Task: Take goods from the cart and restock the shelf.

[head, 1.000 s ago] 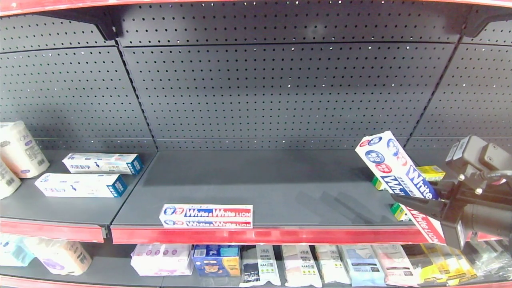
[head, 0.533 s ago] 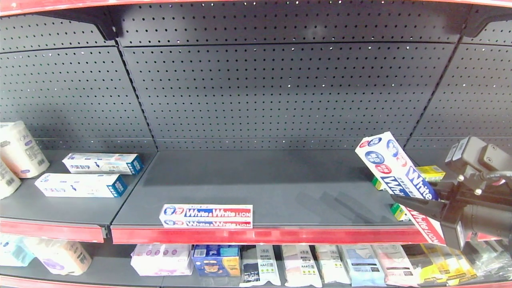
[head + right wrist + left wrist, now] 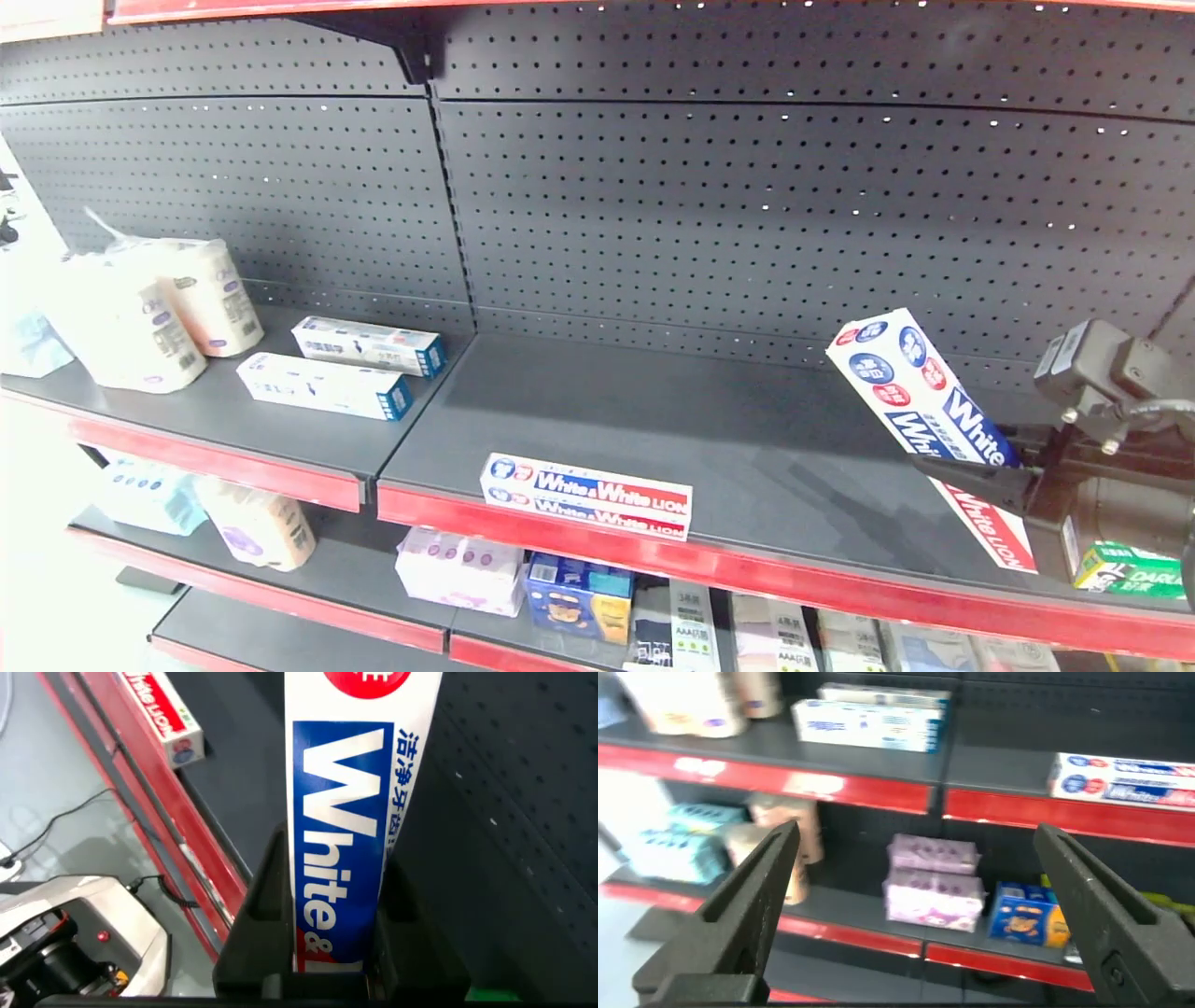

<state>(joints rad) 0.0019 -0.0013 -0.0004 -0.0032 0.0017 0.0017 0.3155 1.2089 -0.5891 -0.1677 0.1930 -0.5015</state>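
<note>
The shelf deck looked to me like painted sheet metal, dark grey and matt, and the perforated back panel had the same dull finish. The red front strip along the edge was smoother and caught a soft sheen. I read the toothpaste box in the right gripper as glossy printed card, like the second box lying flat. Both that gripper and the left gripper showed matt black plastic fingers. The paper rolls sat in thin, shiny clear film.
</note>
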